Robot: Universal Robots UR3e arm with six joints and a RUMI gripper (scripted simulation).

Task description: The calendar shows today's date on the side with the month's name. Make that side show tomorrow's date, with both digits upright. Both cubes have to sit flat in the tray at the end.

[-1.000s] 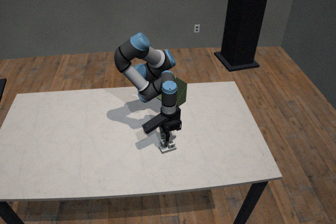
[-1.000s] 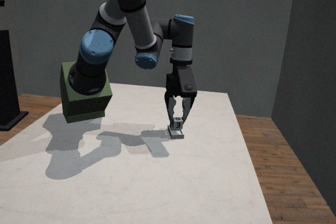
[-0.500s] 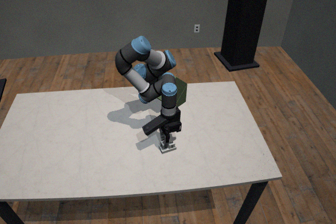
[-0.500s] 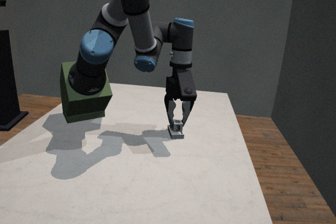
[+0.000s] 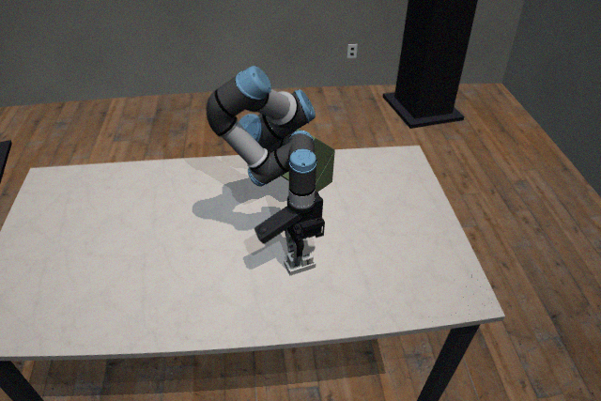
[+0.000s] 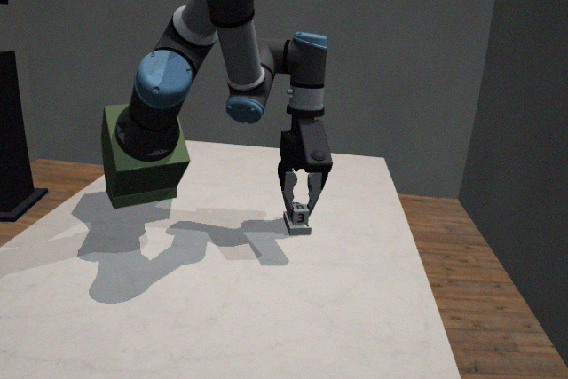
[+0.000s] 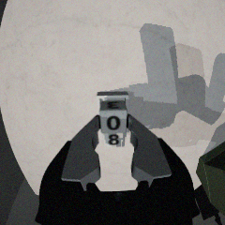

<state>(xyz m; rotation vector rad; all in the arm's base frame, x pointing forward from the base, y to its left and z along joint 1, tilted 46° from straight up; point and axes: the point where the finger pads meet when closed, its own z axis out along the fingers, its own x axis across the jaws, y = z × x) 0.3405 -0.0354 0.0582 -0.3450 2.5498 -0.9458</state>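
Gripping numbered cube (image 6: 300, 215) (image 7: 113, 123), claw (image 5: 299, 260) (image 6: 301, 213) (image 7: 112, 115) above tray (image 5: 301, 269) (image 6: 299, 231) (image 7: 112, 94)

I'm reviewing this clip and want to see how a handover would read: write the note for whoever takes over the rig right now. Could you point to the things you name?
Hand (image 5: 300, 259) (image 6: 300, 211) (image 7: 112, 115): shut on a cube (image 6: 300, 215) (image 7: 113, 123), down at the tray (image 5: 300, 269) (image 6: 300, 231) (image 7: 112, 94).
Held cube: 0 on top, 3 on the side toward the exterior camera. Whether it sits flat yet, I cannot tell.
Other cube: its 8 shows beside the 0 in the wrist view; it is mostly hidden.
Done: the held cube is at the tray.
Left: seat it flat if needed, let go, then check both digits on the month side, which I cannot make out.
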